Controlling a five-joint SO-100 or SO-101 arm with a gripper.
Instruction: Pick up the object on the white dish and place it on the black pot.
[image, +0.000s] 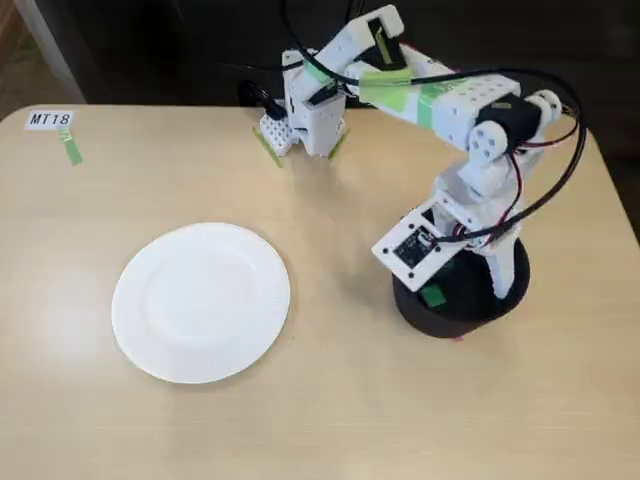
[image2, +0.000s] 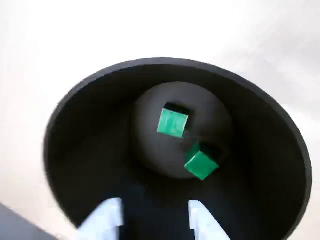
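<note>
Jaws stand apart, empty, above two green cubes (image2: 173, 122) inside the black pot (image2: 90, 150).

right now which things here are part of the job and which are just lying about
Part of the job:
- white dish, bare
- black pot
- two green cubes in the pot: one, the other
- end effector, open above the pot

Just lying about:
- MT18 label at the table's far left corner
- green tape strip below it
</note>
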